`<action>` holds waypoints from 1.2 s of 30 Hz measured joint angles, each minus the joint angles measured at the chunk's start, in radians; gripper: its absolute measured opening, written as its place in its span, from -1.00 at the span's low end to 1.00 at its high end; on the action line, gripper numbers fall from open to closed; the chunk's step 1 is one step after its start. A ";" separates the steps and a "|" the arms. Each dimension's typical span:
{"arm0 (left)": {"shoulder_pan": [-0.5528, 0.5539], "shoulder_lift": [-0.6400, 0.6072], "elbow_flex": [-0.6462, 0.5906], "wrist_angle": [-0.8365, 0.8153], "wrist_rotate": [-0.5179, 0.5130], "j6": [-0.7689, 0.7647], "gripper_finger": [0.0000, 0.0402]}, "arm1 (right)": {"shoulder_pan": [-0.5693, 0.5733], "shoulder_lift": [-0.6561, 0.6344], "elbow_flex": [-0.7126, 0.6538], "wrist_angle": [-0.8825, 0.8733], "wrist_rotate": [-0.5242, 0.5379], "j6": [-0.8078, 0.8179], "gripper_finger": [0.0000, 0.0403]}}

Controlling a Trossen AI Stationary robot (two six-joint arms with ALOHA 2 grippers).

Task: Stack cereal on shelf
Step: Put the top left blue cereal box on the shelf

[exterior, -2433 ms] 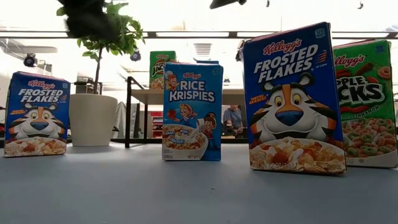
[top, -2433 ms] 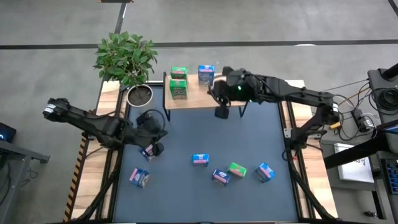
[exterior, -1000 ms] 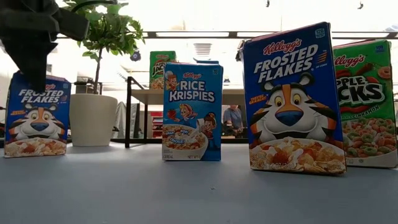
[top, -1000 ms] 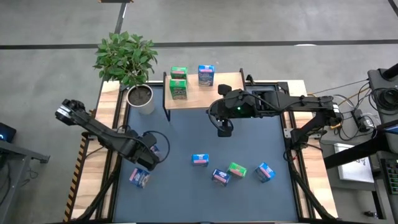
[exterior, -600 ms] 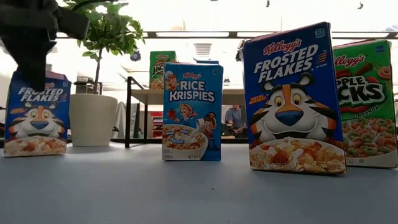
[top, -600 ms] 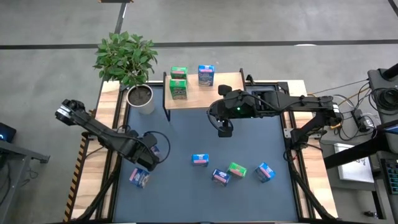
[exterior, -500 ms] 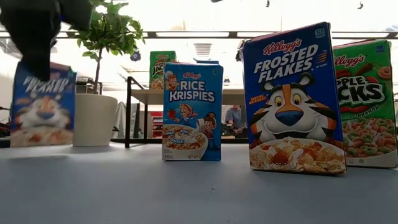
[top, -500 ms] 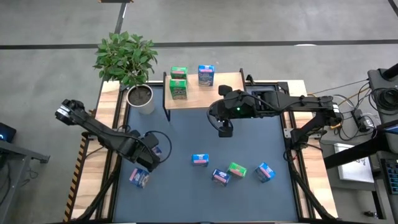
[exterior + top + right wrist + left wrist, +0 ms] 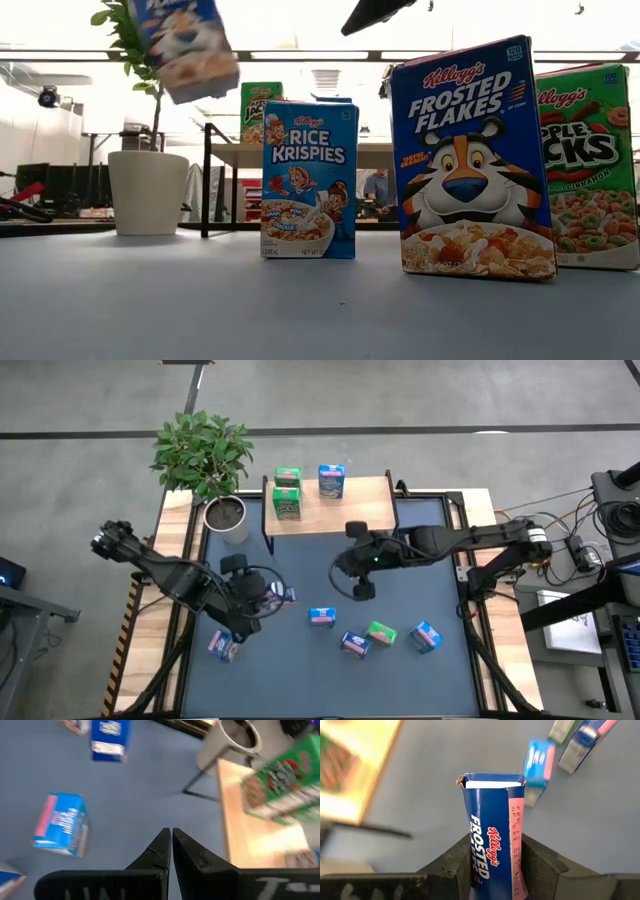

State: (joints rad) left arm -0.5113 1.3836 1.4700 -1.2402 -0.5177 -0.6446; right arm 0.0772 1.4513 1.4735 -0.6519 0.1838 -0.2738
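My left gripper point(image 9: 265, 598) hangs over the table's left half, shut on a blue Frosted Flakes cereal box point(image 9: 492, 820), which shows high and tilted in the low view point(image 9: 185, 45). My right gripper point(image 9: 362, 588) is shut with nothing between its fingers point(image 9: 171, 837), above the table's middle, just before the shelf. The light-wood shelf point(image 9: 365, 510) at the far edge carries two green boxes point(image 9: 287, 492) and a blue one point(image 9: 332, 480). Several more boxes stand on the tabletop: blue point(image 9: 321, 617), blue point(image 9: 355, 645), green point(image 9: 381, 632), blue point(image 9: 426, 637) and one at the near left point(image 9: 222, 647). My left gripper pinches the box between its two fingers, one on each of two opposite sides point(image 9: 517, 865), at the end nearest the wrist. The fingers slant down from above and lie along the box. The box sticks out past the fingertips, lifted clear of the table and tilted.
A potted plant point(image 9: 205, 455) in a white pot point(image 9: 225, 512) stands at the shelf's left end. Bare tabletop point(image 9: 420, 580) lies between the shelf and the row of boxes near the front. Wooden strips edge the table left and right.
My left gripper has risen and gone toward the near edge, rolling as it went. The Frosted Flakes box, which stood upright on the table, is lifted clear and tipped over at a slant. My right gripper has come down and toward the near edge, still shut.
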 joint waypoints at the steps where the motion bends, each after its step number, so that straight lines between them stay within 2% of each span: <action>1: 0.004 0.008 0.017 0.009 -0.011 0.045 -0.38 | 0.005 0.000 -0.009 0.019 -0.015 -0.006 -0.96; 5: 0.033 0.048 0.066 0.042 -0.022 0.154 -0.38 | 0.018 0.002 -0.019 0.096 -0.067 0.020 -0.94; 8: 0.055 0.078 0.074 0.058 -0.044 0.197 -0.38 | 0.019 0.002 -0.010 0.117 -0.128 0.037 -0.84; 16: 0.108 0.125 0.074 0.138 -0.130 0.254 -0.38 | 0.019 0.024 -0.007 0.243 -0.159 0.073 -0.23; 20: 0.120 0.126 0.074 0.175 -0.132 0.292 -0.38 | 0.019 0.040 -0.007 0.289 -0.158 0.072 0.08; 24: 0.124 0.126 0.074 0.209 -0.137 0.327 -0.38 | 0.018 0.040 -0.007 0.296 -0.158 0.065 0.29; 30: 0.125 0.126 0.074 0.304 -0.140 0.407 -0.38 | 0.016 0.041 -0.007 0.307 -0.158 0.065 0.39; 36: 0.127 0.126 0.074 0.372 -0.140 0.478 -0.38 | 0.014 0.065 -0.006 0.317 -0.157 0.053 0.30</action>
State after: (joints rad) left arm -0.3840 1.5101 1.5444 -0.8680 -0.6575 -0.1661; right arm 0.0914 1.5164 1.4677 -0.3347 0.0265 -0.2203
